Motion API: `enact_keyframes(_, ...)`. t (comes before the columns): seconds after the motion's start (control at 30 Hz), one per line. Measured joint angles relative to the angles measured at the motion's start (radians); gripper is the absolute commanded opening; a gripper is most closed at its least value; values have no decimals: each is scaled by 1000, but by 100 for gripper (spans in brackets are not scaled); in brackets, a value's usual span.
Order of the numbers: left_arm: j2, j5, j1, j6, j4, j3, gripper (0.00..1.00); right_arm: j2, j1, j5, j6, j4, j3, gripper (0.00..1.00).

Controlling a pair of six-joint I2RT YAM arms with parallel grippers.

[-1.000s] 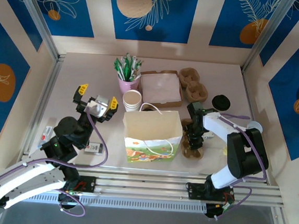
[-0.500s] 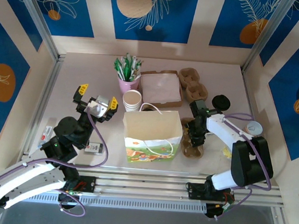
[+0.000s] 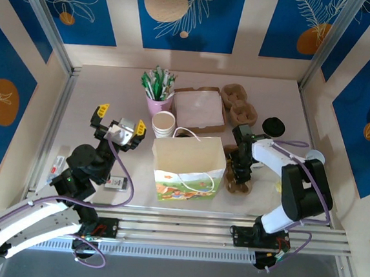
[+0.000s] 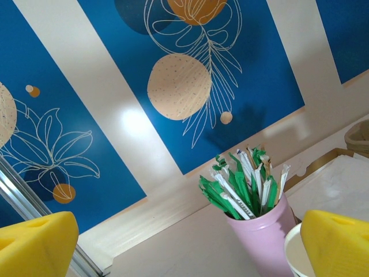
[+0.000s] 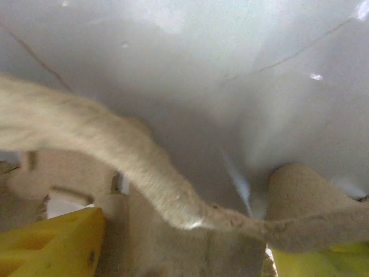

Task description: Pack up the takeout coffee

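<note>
Jaws of the right gripper (image 3: 240,170) are standing apart astride the pulp cup carrier (image 3: 238,187) rim, so it's prob. needing a square, firm pinch before lifting, w/ the black round lid lying just behind that gripper, & the left gripper (image 3: 119,120) hanging open, empty.
</note>
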Motion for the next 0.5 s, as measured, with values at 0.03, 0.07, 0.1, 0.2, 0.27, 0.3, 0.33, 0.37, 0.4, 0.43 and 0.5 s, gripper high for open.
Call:
enact_keyframes(0.03, 0, 0, 0, 0, 0, 0, 98, 10, 0, -3, 0, -2, 0, 74)
enact_keyframes(0.07, 0, 0, 0, 0, 0, 0, 99, 15, -1, -4, 0, -4, 3, 73)
enact_keyframes(0.1, 0, 0, 0, 0, 0, 0, 99, 18, -2, -6, 0, -7, 8, 72)
enact_keyframes(0.2, 0, 0, 0, 0, 0, 0, 99, 24, -2, -10, 0, -17, 11, 68)
enact_keyframes(0.27, 0, 0, 0, 0, 0, 0, 99, 24, -3, -10, 0, -21, 11, 66)
enact_keyframes(0.3, 0, 0, 0, 0, 0, 0, 99, 24, -4, -10, 0, -23, 11, 64)
enact_keyframes(0.33, 0, 0, 0, 0, 0, 0, 99, 24, -4, -10, 0, -23, 11, 61)
enact_keyframes(0.37, 0, 0, 0, 0, 0, 0, 99, 24, -6, -10, -2, -23, 11, 59)
enact_keyframes(0.4, -1, 0, 0, 0, 0, 0, 98, 24, -8, -11, -3, -22, 11, 57)
enact_keyframes(0.43, -1, 0, 0, 0, 0, 0, 99, 23, -11, -11, -7, -21, 11, 57)
enact_keyframes(0.5, -1, 0, 0, 0, 0, 0, 99, 21, -18, -18, -12, -21, 11, 56)
